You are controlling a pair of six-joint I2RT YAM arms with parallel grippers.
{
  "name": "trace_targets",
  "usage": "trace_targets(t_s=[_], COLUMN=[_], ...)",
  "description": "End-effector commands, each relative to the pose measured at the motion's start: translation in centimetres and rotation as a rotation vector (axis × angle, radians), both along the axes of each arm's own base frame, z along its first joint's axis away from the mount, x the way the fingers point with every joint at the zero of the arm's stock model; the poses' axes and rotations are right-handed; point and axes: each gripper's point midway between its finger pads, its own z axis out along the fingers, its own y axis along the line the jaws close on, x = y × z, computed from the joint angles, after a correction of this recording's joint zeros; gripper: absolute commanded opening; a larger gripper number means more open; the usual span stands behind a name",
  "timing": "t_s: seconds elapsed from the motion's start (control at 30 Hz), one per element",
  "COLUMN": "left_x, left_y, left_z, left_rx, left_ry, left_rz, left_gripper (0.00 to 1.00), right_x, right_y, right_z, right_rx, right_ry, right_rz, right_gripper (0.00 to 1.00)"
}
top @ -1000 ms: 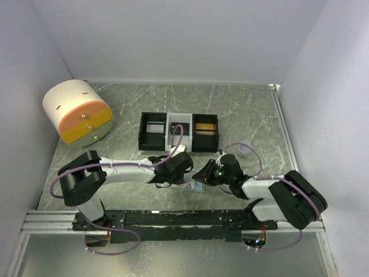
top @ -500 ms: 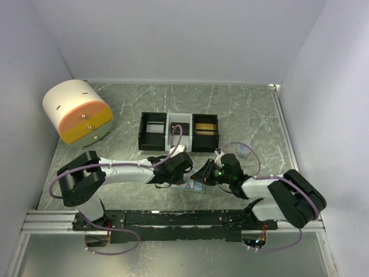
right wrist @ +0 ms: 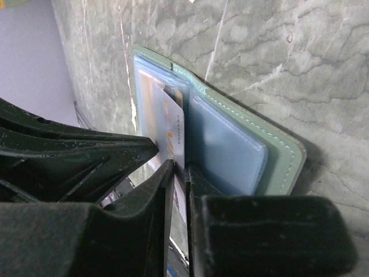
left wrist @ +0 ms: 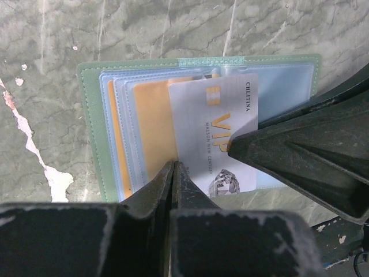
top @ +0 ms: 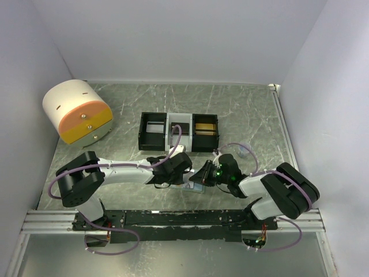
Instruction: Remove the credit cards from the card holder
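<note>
The card holder (top: 195, 187) lies open near the table's front edge, between my two grippers. In the left wrist view its sage-green edge (left wrist: 87, 115) frames clear sleeves, and an orange credit card (left wrist: 151, 124) sits in the left panel. A silver VIP credit card (left wrist: 214, 124) sticks partway out across the fold. My left gripper (left wrist: 174, 167) is shut, its tips pressing down on the holder at the silver card's left edge. My right gripper (right wrist: 180, 168) is closing on the silver card (right wrist: 173, 135), which stands edge-on between its fingers beside the pale blue panel (right wrist: 230, 150).
A black-and-white three-compartment tray (top: 142, 131) stands behind the grippers. A white and orange drum-shaped container (top: 78, 112) sits at the back left. A small clear object (top: 245, 153) lies right of the tray. A black rail (top: 184, 218) runs along the near edge.
My right gripper's jaws have narrowed onto the silver card, and the right arm has edged a little to the left. The left gripper has stayed shut in place.
</note>
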Motion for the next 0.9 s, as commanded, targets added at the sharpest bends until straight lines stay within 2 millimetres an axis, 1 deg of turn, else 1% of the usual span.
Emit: trace_targets(t_s=[0.0, 0.03, 0.13, 0.33, 0.43, 0.63, 0.7, 0.8, 0.87], left_x=[-1.1, -1.1, -1.1, -1.3, -1.4, -1.3, -1.3, -1.3, -1.3], left_y=[1.6, 1.7, 1.7, 1.7, 1.5, 1.2, 1.2, 1.1, 1.2], left_z=[-1.2, -1.2, -1.2, -1.4, -1.5, -1.2, -1.2, -1.2, -1.2], left_rx=[0.062, 0.062, 0.061, 0.057, 0.049, 0.034, 0.033, 0.035, 0.035], left_ry=[0.032, 0.031, 0.031, 0.037, 0.04, 0.034, 0.034, 0.037, 0.038], left_rz=[-0.006, -0.003, -0.003, -0.005, -0.011, -0.016, -0.017, -0.018, -0.019], left_gripper=[0.09, 0.09, 0.09, 0.08, 0.08, 0.08, 0.08, 0.08, 0.08], right_x=[0.6, 0.7, 0.6, 0.1, -0.1, 0.5, 0.8, 1.1, 1.3], right_y=[0.4, 0.2, -0.6, -1.7, -1.4, -0.7, -0.7, -0.8, -0.5], right_z=[0.4, 0.3, -0.2, -0.7, -0.5, 0.5, 0.5, 0.1, 0.2], right_rx=[-0.005, -0.018, -0.063, -0.084, -0.055, 0.012, 0.012, -0.01, 0.0], right_ry=[-0.028, -0.03, -0.024, -0.011, -0.002, -0.01, -0.011, -0.004, -0.004], right_rz=[0.006, -0.002, -0.025, -0.054, -0.049, -0.071, -0.08, -0.091, -0.087], right_gripper=[0.1, 0.07, 0.03, 0.02, 0.07, 0.24, 0.28, 0.3, 0.3])
